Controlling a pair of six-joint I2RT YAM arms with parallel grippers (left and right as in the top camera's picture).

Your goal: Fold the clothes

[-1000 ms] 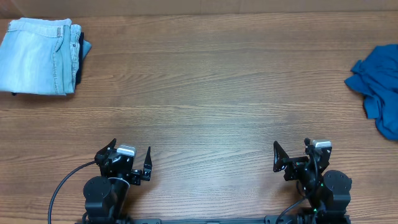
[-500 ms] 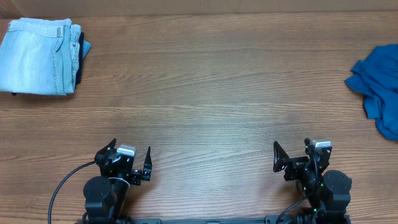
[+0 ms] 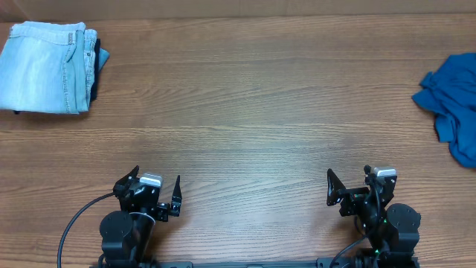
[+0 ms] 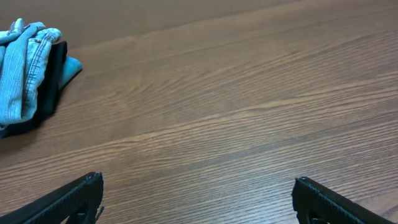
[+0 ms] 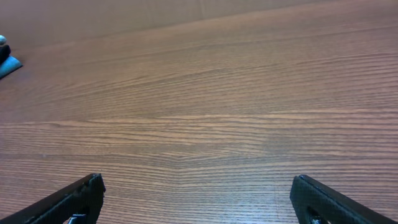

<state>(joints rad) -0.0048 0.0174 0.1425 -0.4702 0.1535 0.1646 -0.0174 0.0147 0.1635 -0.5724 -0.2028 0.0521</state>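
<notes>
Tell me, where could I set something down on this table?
The middle of the table is bare wood, from the folded jeans at the far left across to the crumpled blue shirt at the right edge. The strip between the left tool and right tool is free too. Only those spots are crowded.

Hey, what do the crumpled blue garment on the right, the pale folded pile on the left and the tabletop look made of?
Crumpled teal-blue garment: soft matte fabric, probably knit; limp, rounded folds.
Folded pale-blue pile: denim, likely; faded wash, stitched seams.
Brown tabletop: wood or wood-look laminate; streaky grain, low sheen.
</notes>
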